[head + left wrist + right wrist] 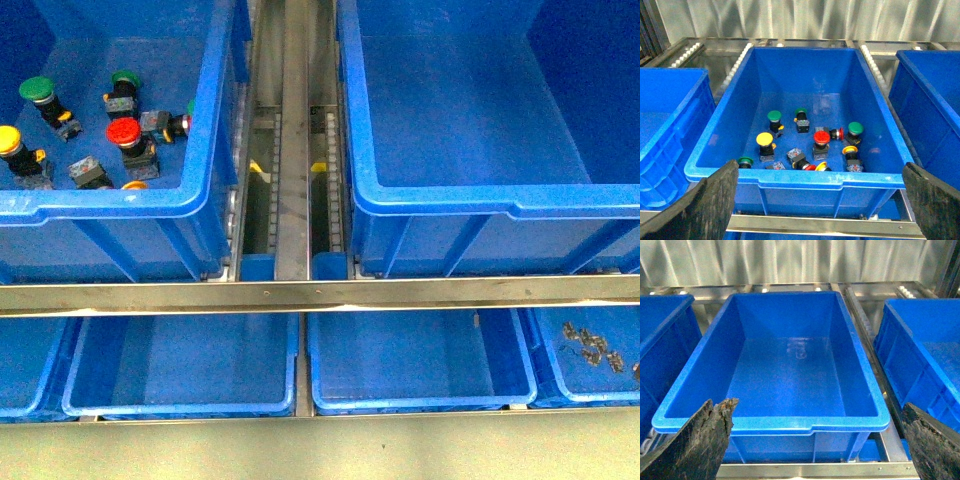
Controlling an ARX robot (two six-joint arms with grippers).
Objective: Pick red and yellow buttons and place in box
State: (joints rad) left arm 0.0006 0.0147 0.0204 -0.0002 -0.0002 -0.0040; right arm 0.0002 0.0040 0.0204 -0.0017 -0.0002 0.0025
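front view: the red button (123, 131) lies in the left crate (100, 203), a round red mushroom cap on a stubby dark body. a yellow button (9, 140) sits by that crate's left side, with green-capped switches (37, 90) near them. the box (480, 200) stands to the right, across a steel rail channel (293, 150), its thick rolled rim well apart from the left crate's.

left wrist view: my left gripper (820, 166) looks down into the left crate, jaws spread wide, nothing between them. the buttons cluster on the floor toward the near wall, and the far floor is open.

right wrist view: my right gripper (818, 405) faces the box, jaws wide apart, holding nothing. i see smooth walls and a broad open floor.
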